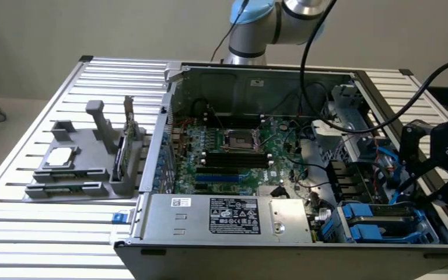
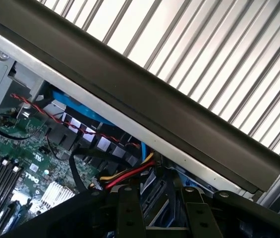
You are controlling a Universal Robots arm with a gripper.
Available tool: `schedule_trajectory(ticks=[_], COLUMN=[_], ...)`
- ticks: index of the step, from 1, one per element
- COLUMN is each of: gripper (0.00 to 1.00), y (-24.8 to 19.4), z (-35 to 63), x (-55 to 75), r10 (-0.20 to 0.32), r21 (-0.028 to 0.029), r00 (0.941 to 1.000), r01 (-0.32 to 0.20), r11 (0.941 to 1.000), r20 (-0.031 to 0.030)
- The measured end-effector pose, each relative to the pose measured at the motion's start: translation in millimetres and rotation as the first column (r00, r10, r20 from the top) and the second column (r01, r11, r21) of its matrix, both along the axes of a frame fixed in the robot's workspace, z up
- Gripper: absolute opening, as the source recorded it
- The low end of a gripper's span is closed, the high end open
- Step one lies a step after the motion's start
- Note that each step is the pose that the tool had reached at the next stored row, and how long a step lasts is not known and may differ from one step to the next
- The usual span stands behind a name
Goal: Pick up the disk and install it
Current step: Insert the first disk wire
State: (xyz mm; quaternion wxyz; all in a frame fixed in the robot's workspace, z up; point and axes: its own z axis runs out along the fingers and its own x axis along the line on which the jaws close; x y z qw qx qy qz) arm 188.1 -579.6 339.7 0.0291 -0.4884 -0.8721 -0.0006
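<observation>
Claw [image 2: 162,201] parted near red-yellow cables [image 2: 130,174], motherboard [image 2: 16,166]; dark case rim [image 2: 169,114], slatted table [image 2: 219,49]

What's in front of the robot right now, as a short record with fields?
setting: open computer case on a slatted metal table
pincer: at the exterior view's right, above the case's drive corner
disk: blue-railed, lying in that corner, exterior view's lower right
grip: the pincer holds nothing
motherboard: exposed in the case's middle
power-supply box: beside the disk, toward the exterior view's left
parts tray: on the table, exterior view's left, carrying a small square chip
</observation>
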Motion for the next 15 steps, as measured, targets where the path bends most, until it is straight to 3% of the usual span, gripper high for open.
schedule_trajectory(ticks=[5, 10, 15], gripper=[0.35, 0.35, 0.35], y=[0.4, 2.7, 6.1], z=[-2.2, -0.4, 4.8], x=[0.1, 0.0, 0.0], r10=[0.001, 0.001, 0.001], r21=[0.0, -0.0006, -0.005], r00=[1.0, 0.9998, 0.9996], r01=[-0.001, -0.001, -0.001], r11=[1.0, 1.0, 1.0], r20=[-0.0045, -0.0183, -0.0279])
